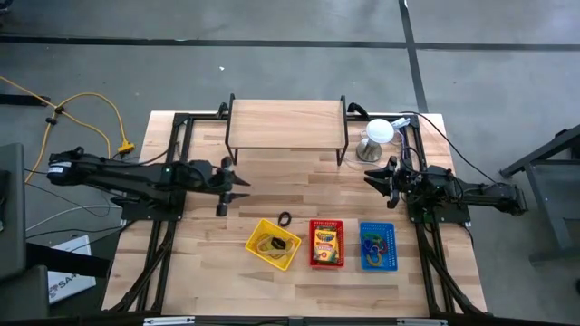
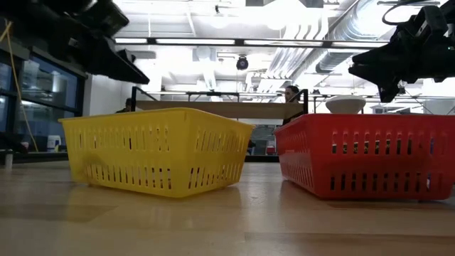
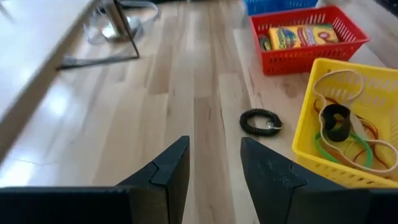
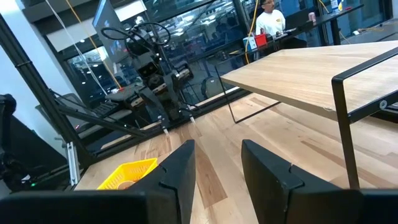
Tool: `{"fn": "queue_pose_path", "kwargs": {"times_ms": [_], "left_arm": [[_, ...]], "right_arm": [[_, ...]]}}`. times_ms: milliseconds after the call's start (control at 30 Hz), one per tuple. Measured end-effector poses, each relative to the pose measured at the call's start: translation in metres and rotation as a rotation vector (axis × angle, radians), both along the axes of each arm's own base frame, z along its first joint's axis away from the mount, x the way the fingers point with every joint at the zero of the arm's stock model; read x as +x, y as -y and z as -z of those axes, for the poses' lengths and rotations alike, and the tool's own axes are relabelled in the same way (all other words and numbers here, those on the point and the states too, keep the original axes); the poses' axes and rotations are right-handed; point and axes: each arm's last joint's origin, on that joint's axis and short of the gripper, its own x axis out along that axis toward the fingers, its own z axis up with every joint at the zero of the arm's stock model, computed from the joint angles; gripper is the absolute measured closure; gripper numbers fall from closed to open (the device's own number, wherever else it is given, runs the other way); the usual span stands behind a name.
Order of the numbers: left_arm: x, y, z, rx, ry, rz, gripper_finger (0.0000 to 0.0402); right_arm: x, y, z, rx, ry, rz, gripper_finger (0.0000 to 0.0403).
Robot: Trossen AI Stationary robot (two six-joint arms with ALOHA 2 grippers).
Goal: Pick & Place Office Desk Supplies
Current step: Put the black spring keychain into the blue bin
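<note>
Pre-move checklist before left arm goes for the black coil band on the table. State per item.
1. Left gripper open and empty: ok, fingers apart, nothing between them.
2. Black coil band reachable: ok, it lies loose on the bare wood beside the yellow basket, ahead of the left gripper.
3. Yellow basket has room: ok, it holds only rubber bands and a black ring.
4. Right gripper out of the way: ok, it hovers open near the white dome lamp, far from the band.
5. Red basket and blue basket undisturbed: ok, both sit in a row right of the yellow one.
</note>
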Motion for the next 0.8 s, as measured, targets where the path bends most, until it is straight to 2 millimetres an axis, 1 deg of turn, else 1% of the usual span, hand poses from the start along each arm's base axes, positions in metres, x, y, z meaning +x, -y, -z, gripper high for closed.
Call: {"fn": "queue_pose_path", "kwargs": {"times_ms": [100,233,433,533,633,700,800], "left_arm": [[0.015,0.001,0.001,-0.029,-0.052,0.038,0.0264],[0.040,0.003,-0.005,-0.052,-0.098,0.103,0.0264],[0.078,0.005,-0.006,0.001,-0.212,0.236,0.0264],[0.094,0.006,-0.008,0.023,-0.225,0.328,0.0264],[0.106,0.002,-0.014,-0.006,-0.201,0.402,0.0264],[0.111,-0.004,-0.016,-0.018,-0.187,0.403,0.0264],[0.115,-0.015,-0.014,-0.018,-0.195,0.380,0.0264]], "right_arm": [[0.000,0.000,0.000,0.000,0.000,0.000,0.0285],[0.000,0.000,0.000,0.000,0.001,0.000,0.0285],[0.000,0.000,0.000,0.000,0.001,0.000,0.0285],[0.000,0.000,0.000,0.000,0.001,-0.001,0.0285],[0.000,0.000,0.000,0.006,0.002,-0.005,0.0285],[0.000,0.000,0.000,0.008,0.002,-0.006,0.0285],[0.000,-0.001,0.000,0.009,0.001,-0.033,0.0285]]}}
